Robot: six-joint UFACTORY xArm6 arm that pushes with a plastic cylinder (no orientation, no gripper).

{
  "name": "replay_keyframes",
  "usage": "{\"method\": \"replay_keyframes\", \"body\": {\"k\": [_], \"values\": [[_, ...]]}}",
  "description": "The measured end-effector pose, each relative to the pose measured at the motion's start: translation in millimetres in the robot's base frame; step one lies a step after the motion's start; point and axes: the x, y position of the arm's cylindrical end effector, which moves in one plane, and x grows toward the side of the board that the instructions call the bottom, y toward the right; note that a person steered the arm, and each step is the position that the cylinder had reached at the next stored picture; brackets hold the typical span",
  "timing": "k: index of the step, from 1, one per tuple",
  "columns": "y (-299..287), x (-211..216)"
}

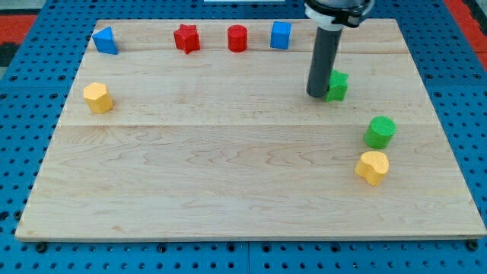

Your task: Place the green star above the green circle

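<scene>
The green star point(338, 86) lies on the wooden board at the view's upper right. The green circle point(380, 132) is a short cylinder lower and to the right of it. My tip point(317, 93) is at the end of the dark rod and touches the star's left side. The star sits up and to the left of the circle, with a gap of bare board between them.
A yellow block point(372, 167) lies just below the green circle. Along the top edge are a blue block point(105, 40), a red star point(186, 38), a red cylinder point(237, 38) and a blue cube point(281, 35). A yellow block point(98, 97) sits at the left.
</scene>
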Motion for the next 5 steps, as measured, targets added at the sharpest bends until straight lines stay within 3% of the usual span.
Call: {"method": "replay_keyframes", "body": {"k": [1,5], "values": [[-7.3,-32.9],[77.0,-18.1]]}}
